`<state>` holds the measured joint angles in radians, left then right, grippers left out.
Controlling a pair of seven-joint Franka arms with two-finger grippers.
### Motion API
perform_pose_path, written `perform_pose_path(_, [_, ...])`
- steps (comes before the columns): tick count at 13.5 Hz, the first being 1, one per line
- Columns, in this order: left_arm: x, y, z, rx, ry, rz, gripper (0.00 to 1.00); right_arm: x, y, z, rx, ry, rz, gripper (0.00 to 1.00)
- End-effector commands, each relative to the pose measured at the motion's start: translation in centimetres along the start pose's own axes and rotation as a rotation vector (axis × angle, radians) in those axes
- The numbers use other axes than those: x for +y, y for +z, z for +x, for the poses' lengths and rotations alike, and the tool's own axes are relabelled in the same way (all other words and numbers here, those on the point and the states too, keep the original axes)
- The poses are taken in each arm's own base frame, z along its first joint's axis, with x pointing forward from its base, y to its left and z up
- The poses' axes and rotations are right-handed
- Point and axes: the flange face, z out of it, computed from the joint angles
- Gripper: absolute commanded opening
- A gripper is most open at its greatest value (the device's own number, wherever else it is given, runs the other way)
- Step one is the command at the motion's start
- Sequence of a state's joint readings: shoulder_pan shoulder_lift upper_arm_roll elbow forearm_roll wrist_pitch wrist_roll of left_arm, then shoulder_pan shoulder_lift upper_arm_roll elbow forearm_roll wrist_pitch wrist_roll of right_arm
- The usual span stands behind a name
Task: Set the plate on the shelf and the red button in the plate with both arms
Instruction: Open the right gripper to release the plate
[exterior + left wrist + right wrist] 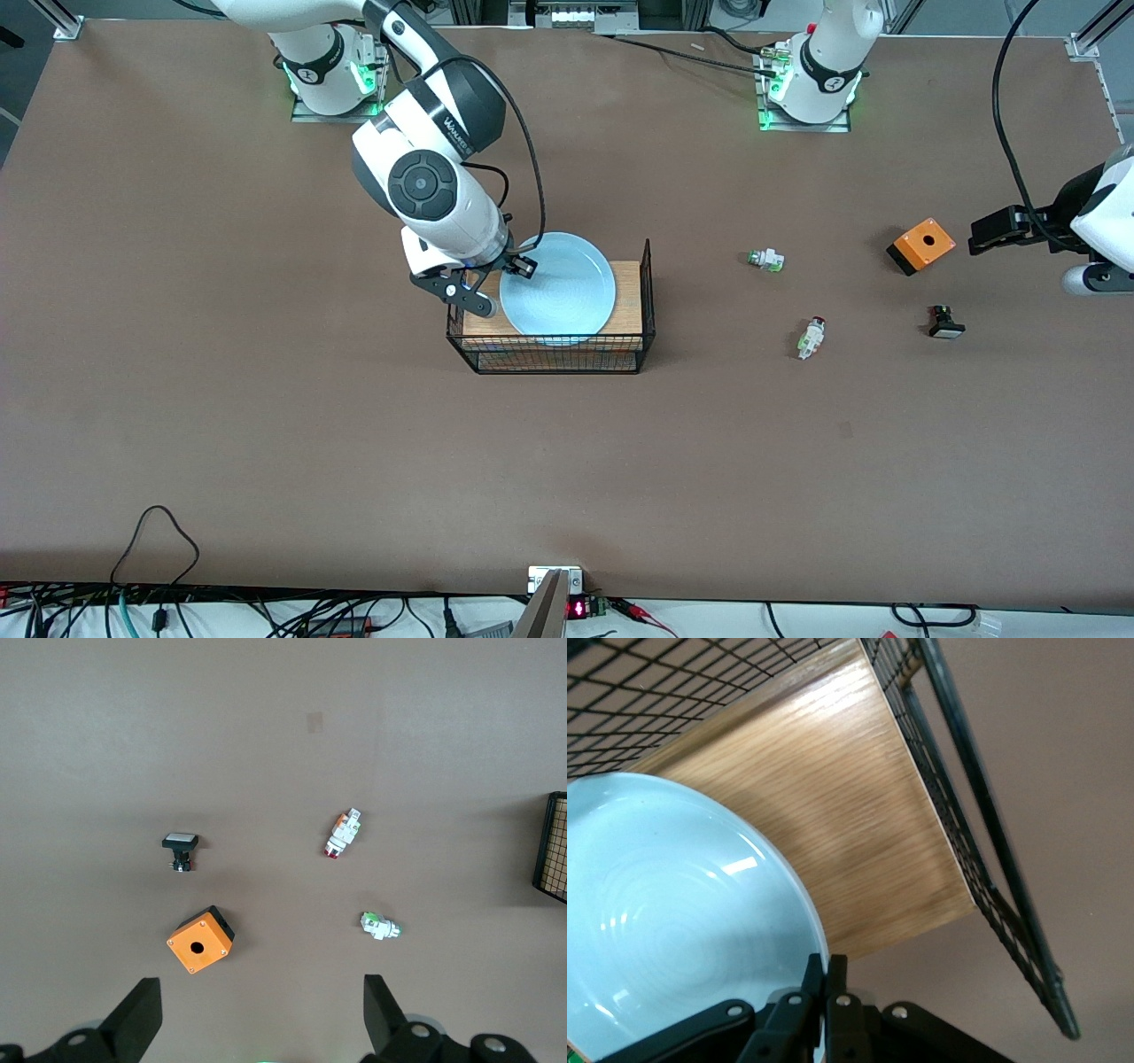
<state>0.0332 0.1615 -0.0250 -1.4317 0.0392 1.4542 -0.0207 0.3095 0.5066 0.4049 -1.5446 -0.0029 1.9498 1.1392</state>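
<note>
**Operator:** Front view status, please. How far along is the task?

**Technician:** Roughly half, by my reading. The right claw [521,263] is clamped on the rim of the plate [560,285], at the edge toward the right arm's end of the bench [266,425]. The plate sits over the wooden floor of the wire basket [649,292]. Whether it rests fully on the wood or hangs just above it, I cannot tell. Release is not yet done.

**Operator:** And the second item?

**Technician:** Untouched. The red button [811,337] lies on its side on the bare bench, well apart from the right claw and its basket. The left claw [257,1014] hangs high over the left arm's end of the bench with its fingers [137,1014] spread wide and nothing between them. In the left wrist view the red button [342,833] is in sight, below and ahead of that claw.

**Operator:** What surrounds the target?

**Technician:** Three other parts. A green-capped button [766,260] lies near the red one and looks much the same; picking the wrong one is the main risk. An orange box [920,245] sits almost under the left claw, and a black-and-white button [945,322] lies beside it. None touches the red button, so a descent from above looks unobstructed.

**Operator:** Remaining steps?

**Technician:** Release the plate, then grasp and place the red button.
</note>
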Motion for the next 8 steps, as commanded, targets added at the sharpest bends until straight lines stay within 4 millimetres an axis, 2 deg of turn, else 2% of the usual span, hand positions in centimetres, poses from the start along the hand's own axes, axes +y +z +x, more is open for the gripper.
perform_pose_path(1, [0.1, -0.6, 0.2, 0.009, 0.007, 0.021, 1.0, 1.1, 0.5, -0.5, 0.042, 0.008, -0.023, 0.03])
perform_pose_path(6, [0.4, -0.5, 0.1, 0.003, 0.004, 0.02, 1.0, 1.4, 1.9, -2.4, 0.074, -0.043, -0.076, 0.03])
perform_pose_path(8, [0.4, 1.4, 1.2, -0.027, 0.004, 0.024, 1.0, 1.3, 2.0, -2.5, 0.076, -0.048, -0.076, 0.03])
